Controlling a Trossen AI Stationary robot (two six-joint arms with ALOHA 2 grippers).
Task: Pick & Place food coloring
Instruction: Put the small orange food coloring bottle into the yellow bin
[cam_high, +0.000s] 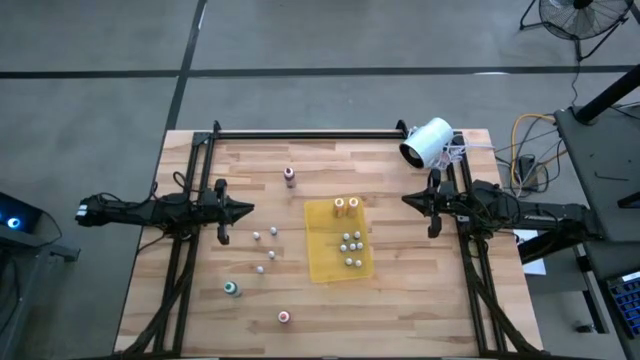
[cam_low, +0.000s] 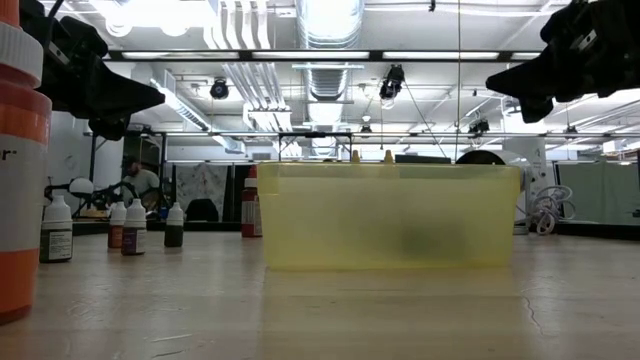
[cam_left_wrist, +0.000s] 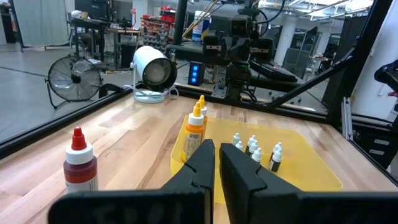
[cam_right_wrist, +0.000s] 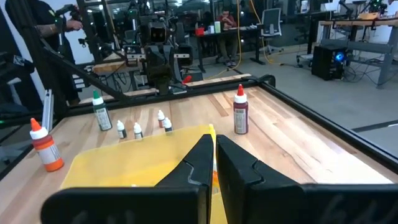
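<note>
Food coloring first: I've got a cluster of small whitish bottles (cam_high: 351, 246) already standing in the yellow tray (cam_high: 325, 262), with two orange-capped bottles (cam_high: 346, 203) at its far edge. The rest sits loose on the wooden table (cam_high: 400, 290): a few tiny ones (cam_high: 266, 243) just left of the tray, a maroon-capped bottle (cam_high: 289, 176) toward the back, a teal-capped one (cam_high: 231, 289) and a pink-capped one (cam_high: 284, 317) near the front. So by my read the job is partly done, with the strays on the left side still to collect.

My left gripper (cam_high: 243, 210) hangs above the table left of the tray, fingers pressed together, holding nothing. The right gripper (cam_high: 408, 200) waits on the other side of the tray, also closed and empty.

Now the risks, as I judge them. Those tiny bottles stand close to each other, so coming down on one with open fingers could knock its neighbour over and send it rolling. They're narrow and top-heavy looking, so an off-centre pinch might squirt one out sideways. Dropping a new one into the tray near the standing cluster could topple several at once. And the white cylinder device (cam_high: 427, 143) at the back right, with its cable, sits close to the right arm's sweep, so I'd watch that too
</note>
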